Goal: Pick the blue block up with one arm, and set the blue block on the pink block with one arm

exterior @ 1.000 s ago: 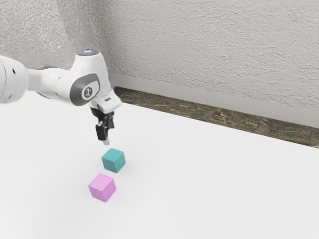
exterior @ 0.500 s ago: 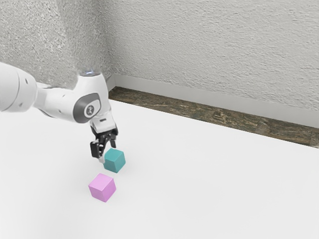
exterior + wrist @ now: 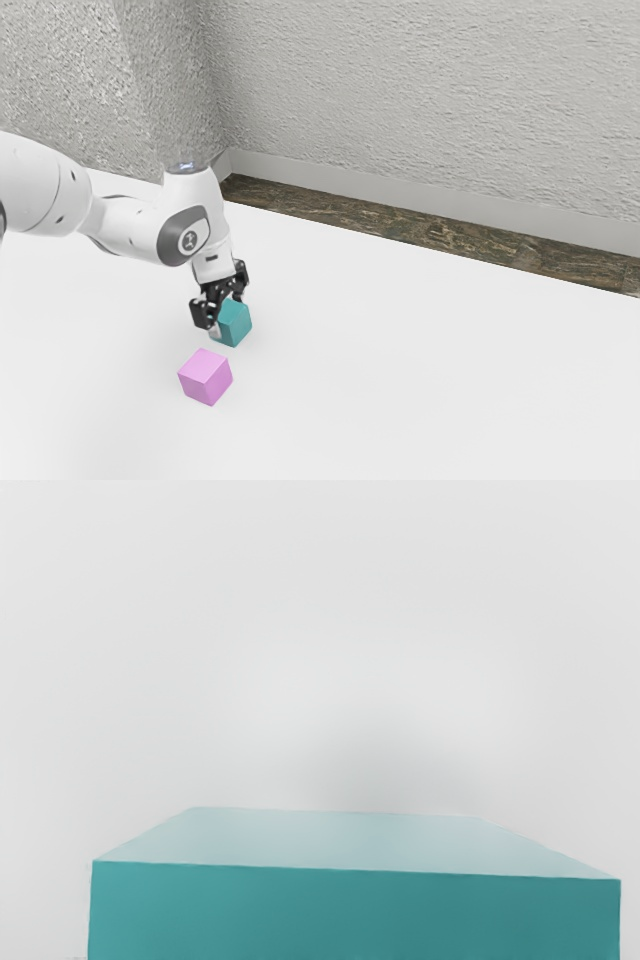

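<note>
Exterior view: tool astride blue block

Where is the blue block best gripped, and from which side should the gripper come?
Grip two opposite side faces of the blue block, coming straight down from above: it sits flat on the table, top face free, and the pink block stands apart from it.

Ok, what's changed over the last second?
The gripper has come down and slightly toward the exterior view's right, from above the blue block to right around its top. The blue block sits on the table where it was, not lifted. The pink block has not moved either.
</note>
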You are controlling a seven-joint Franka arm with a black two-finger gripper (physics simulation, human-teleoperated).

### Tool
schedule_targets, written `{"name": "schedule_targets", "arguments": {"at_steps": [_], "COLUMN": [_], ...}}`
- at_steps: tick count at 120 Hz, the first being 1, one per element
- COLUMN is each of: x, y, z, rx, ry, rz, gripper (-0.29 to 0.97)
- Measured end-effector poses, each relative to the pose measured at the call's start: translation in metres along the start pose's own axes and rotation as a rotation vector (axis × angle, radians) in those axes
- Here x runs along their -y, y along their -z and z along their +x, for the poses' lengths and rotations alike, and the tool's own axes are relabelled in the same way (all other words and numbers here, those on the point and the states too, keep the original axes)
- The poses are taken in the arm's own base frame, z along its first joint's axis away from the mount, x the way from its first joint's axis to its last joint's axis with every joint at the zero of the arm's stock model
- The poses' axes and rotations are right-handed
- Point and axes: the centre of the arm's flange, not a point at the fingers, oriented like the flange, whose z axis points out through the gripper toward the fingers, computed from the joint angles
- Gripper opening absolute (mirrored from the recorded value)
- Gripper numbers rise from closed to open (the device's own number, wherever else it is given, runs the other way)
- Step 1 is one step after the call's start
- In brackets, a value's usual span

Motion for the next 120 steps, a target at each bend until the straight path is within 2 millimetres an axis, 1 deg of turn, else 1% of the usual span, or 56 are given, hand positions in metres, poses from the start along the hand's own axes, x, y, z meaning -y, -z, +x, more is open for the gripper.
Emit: {"name": "schedule_targets", "arguments": {"at_steps": [4,8,15,19,25,31,37,41,46,52,57,67,72,80,86,94,110,120], "x": [0.000,0.001,0.002,0.003,0.003,0.000,-0.008,-0.016,-0.031,-0.049,-0.064,-0.092,-0.103,-0.115,-0.120,-0.123,-0.129,-0.130], "y": [0.000,0.001,0.005,0.012,0.033,0.065,0.096,0.111,0.130,0.145,0.153,0.156,0.150,0.135,0.122,0.111,0.094,0.090], "z": [0.000,0.000,0.004,0.008,0.012,0.019,0.024,0.026,0.028,0.031,0.033,0.037,0.039,0.041,0.042,0.041,0.041,0.041], "rx": [-0.001,-0.002,-0.005,-0.007,-0.008,-0.006,-0.006,-0.006,-0.002,-0.003,-0.006,-0.009,-0.012,-0.019,-0.024,-0.032,-0.049,-0.055], "ry": [-0.004,-0.008,-0.020,-0.028,-0.032,-0.041,-0.044,-0.044,-0.043,-0.039,-0.037,-0.035,-0.037,-0.041,-0.044,-0.046,-0.049,-0.053], "rz": [0.004,0.008,0.020,0.034,0.064,0.102,0.130,0.140,0.151,0.151,0.145,0.118,0.095,0.052,0.021,-0.008,-0.050,-0.062], "gripper": [0.43,0.38,0.33,0.31,0.29,0.29,0.29,0.29,0.29,0.29,0.29,0.29,0.29,0.29,0.29,0.29,0.29,0.29]}}
